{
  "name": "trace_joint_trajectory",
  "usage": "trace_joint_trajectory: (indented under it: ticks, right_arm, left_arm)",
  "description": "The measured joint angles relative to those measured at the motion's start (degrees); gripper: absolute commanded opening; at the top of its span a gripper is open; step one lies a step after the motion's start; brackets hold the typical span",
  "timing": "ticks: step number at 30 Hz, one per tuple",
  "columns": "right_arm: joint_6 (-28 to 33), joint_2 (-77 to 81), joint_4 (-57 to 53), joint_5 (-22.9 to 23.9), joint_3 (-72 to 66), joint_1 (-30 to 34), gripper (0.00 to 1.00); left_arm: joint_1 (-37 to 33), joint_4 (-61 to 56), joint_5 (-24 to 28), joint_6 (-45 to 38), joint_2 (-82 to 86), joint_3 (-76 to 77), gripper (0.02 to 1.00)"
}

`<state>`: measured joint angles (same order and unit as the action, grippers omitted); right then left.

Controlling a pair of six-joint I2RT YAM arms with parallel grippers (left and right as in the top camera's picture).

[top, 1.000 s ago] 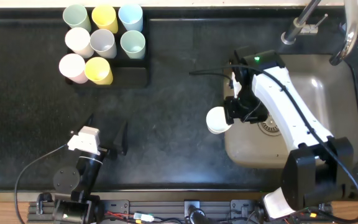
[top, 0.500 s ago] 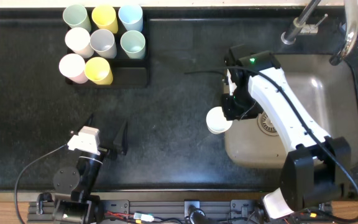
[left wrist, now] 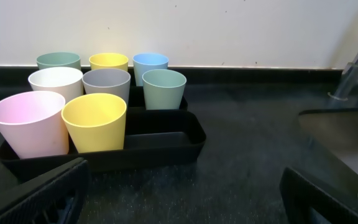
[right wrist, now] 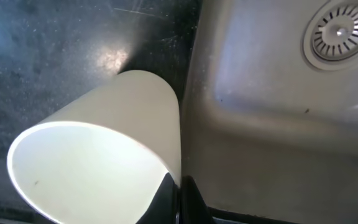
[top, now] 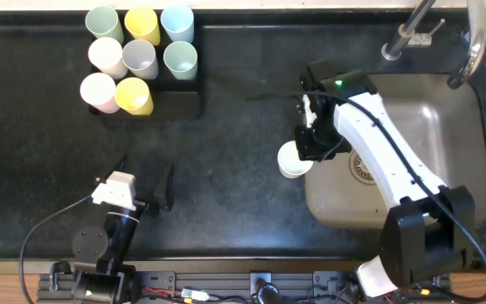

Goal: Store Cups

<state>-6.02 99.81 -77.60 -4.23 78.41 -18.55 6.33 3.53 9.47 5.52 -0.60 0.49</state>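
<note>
- The white cup (top: 292, 160) stands on the counter, just beside the sink's rim. Its mouth faces the wrist camera.
- First risk, as I judge it: the hold is a thin pinch on one side of the wall. A quick swing away from the sink could make the cup pivot or slip, and it would drop on the counter or roll back into the basin.
- Second risk: the tray (top: 184, 105) sits well apart from the sink and holds eight stored cups (top: 139, 57). The free slot is its sink-side corner. A low approach could clip the yellow or green neighbour. Set down tilted, the cup would probably land on its side.
- The right gripper (right wrist: 179, 196) is at the sink's rim, fingers drawn almost together with the cup's wall clamped between them.
- The left gripper (left wrist: 185, 199) is far from the sink, low near its own base and facing the tray. Its fingers are spread wide, gripping and touching nothing.
</note>
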Motion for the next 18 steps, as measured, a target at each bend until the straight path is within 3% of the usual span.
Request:
trace_joint_trajectory:
  ticks: [11,18]
  right_arm:
    - [-0.02,-0.55,1.44,-0.92,1.11,-1.18,0.042]
    - [-2.75,-2.47,2.05,-1.18,18.49,-5.49,0.042]
  left_arm:
    - [0.0,0.0,0.0,0.0,0.0,0.0,1.0]
    - [0.0,0.0,0.0,-0.02,0.0,0.0,1.0]
